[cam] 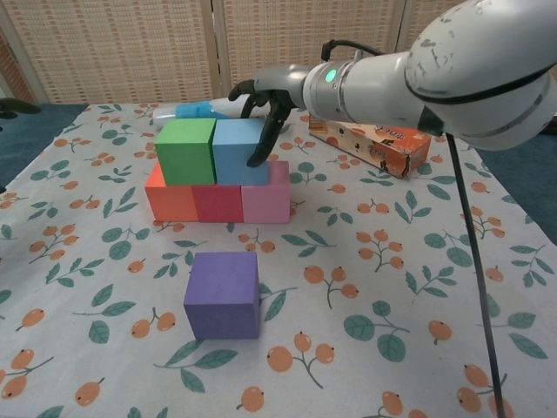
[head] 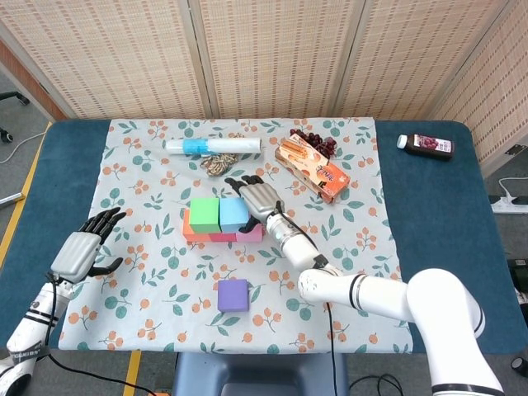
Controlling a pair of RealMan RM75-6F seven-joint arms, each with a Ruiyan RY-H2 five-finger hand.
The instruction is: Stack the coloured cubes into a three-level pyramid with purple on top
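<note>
Two levels up, purple cube (cam: 224,294) not placed yet.
Cloth (head: 140,177) covers mid-desk; on it orange (cam: 170,200), red (cam: 218,203) and pink (cam: 265,197) cubes in a row, green (cam: 185,151) and blue (cam: 239,150) on top. My right hand (head: 257,198) is at blue's right side, fingers spread, one fingertip (cam: 258,160) on its face, holding nothing. Purple sits alone near the front edge. My left hand (head: 80,250) is open over the cloth's left edge.
</note>
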